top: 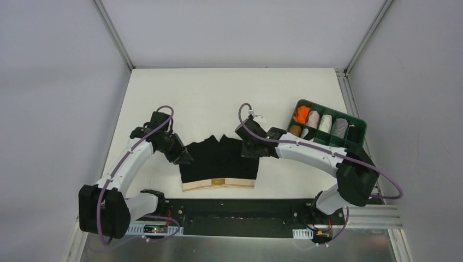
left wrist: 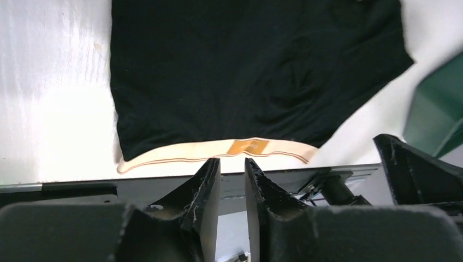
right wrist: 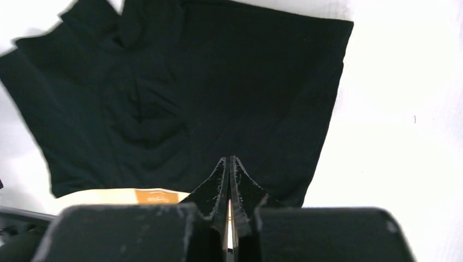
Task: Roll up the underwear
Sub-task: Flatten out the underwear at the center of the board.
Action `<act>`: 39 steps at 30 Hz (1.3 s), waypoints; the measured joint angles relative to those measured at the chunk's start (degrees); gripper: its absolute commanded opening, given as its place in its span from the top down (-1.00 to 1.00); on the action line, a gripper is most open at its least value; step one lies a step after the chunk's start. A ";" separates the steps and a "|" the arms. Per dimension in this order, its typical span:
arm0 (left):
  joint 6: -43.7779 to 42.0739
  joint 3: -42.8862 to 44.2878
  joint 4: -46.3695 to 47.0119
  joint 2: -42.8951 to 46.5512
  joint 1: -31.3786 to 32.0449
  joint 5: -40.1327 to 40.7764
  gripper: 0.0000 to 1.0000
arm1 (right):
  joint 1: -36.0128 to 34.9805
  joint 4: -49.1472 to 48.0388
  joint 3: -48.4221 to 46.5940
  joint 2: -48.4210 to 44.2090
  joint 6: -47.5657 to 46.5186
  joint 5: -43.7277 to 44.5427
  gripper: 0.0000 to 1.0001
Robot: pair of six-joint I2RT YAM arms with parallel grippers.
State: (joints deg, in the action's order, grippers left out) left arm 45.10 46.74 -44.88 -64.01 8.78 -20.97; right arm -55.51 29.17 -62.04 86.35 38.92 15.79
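The underwear (top: pixel 218 158) lies flat with its waistband (top: pixel 218 184) running left-right along the near edge, the left gripper (left wrist: pixel 231 161), narrowly parted and empty, at its left side and the right gripper (right wrist: pixel 229 159), pressed together on nothing, at its right, both equally near.

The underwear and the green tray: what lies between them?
Bare white table between the underwear and green tray; in the top view only the right arm passes above it.
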 measured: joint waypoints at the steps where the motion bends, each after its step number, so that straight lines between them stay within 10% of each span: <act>1: 0.79 -1.90 1.11 -0.26 0.59 0.04 0.58 | 0.22 0.04 0.00 1.31 -0.68 -0.52 0.99; 14: 2.86 -5.57 11.26 -17.42 0.98 6.60 0.60 | 5.25 -1.01 0.31 9.53 -5.53 -3.32 1.00; 28: -7.34 29.92 9.68 -49.22 1.01 1.60 0.52 | 1.36 -2.80 5.40 9.09 3.50 -1.42 1.00; 39: -16.72 37.44 6.64 -42.69 6.19 3.10 -0.02 | 1.90 -1.38 2.51 -2.34 5.18 6.03 0.36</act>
State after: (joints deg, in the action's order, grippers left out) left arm 28.38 84.18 -38.24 -106.69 14.96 -17.87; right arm -53.60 27.79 -59.53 84.01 44.10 21.82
